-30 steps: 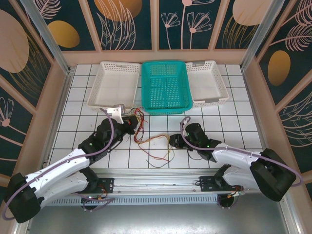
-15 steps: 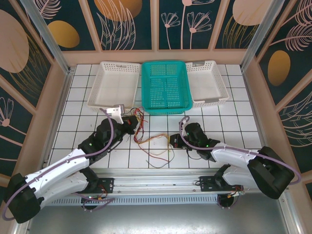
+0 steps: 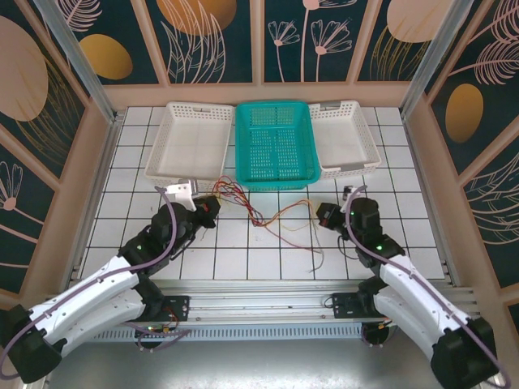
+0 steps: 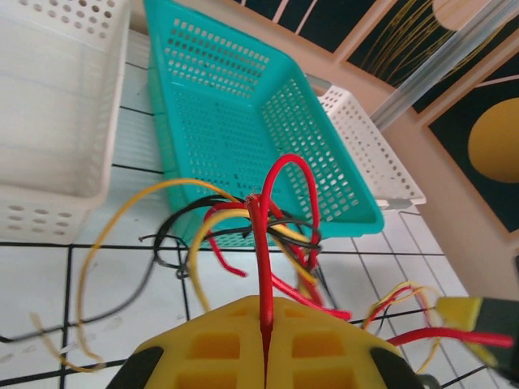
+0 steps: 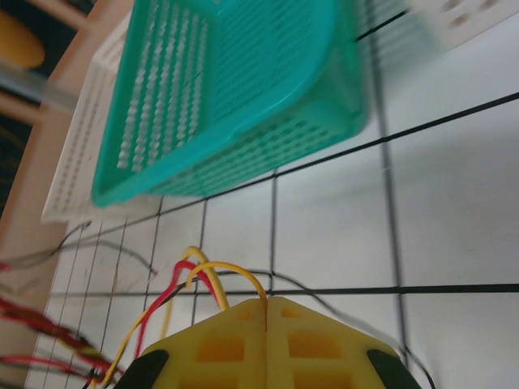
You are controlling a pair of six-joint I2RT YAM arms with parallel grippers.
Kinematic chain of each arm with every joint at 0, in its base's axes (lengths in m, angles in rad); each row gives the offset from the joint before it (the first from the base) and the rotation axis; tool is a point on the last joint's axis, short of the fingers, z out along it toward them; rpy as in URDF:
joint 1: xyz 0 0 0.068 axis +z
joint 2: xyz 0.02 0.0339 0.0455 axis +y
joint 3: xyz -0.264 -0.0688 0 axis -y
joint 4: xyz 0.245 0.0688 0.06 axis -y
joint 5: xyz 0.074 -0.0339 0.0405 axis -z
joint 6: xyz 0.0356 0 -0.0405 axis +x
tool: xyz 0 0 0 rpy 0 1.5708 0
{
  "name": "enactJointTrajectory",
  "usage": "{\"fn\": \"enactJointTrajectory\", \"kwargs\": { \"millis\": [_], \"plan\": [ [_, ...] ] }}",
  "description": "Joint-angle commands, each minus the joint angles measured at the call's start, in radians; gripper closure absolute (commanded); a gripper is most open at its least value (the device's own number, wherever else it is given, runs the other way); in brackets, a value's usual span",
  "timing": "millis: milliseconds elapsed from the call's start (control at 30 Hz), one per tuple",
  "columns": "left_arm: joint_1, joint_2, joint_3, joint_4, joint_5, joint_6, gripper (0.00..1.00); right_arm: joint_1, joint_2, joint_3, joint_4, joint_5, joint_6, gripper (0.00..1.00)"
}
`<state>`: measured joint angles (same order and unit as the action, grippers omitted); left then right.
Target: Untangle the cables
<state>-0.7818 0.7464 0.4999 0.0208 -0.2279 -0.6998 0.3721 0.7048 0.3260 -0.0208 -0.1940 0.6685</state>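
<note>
No readable txt, labels, brands or nos. anywhere in view.

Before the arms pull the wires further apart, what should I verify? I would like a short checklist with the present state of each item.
1. Grip of the left gripper: ok, its fingers are closed on a red wire.
2. Grip of the right gripper: ok, closed on a yellow wire.
3. Separation of the cables: not ok, a knot sits near the left gripper.
4. Cables free of the teal basket: cannot tell, they pass close to its front wall.
5. Slack between the grippers: ok, the span runs in curves, not taut.
</note>
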Motion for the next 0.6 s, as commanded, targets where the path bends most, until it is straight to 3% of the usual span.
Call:
{"fn": "enactJointTrajectory", "kwargs": {
  "millis": [0,200,567],
  "plan": [
    [-0.004,-0.026,-0.002,-0.068,-0.054,0.034,1.00,-0.090,-0.036,0.046,-0.148,-0.030,-0.053,1.00],
    [-0.004,-0.046,0.026,-0.181,-0.131,0.074,1.00,-0.262,-0.054,0.106,-0.227,-0.117,-0.099,1.00],
    [-0.003,-0.018,0.078,-0.331,-0.268,0.009,1.00,-0.541,-0.103,0.169,-0.289,-0.210,-0.083,1.00]
  ]
}}
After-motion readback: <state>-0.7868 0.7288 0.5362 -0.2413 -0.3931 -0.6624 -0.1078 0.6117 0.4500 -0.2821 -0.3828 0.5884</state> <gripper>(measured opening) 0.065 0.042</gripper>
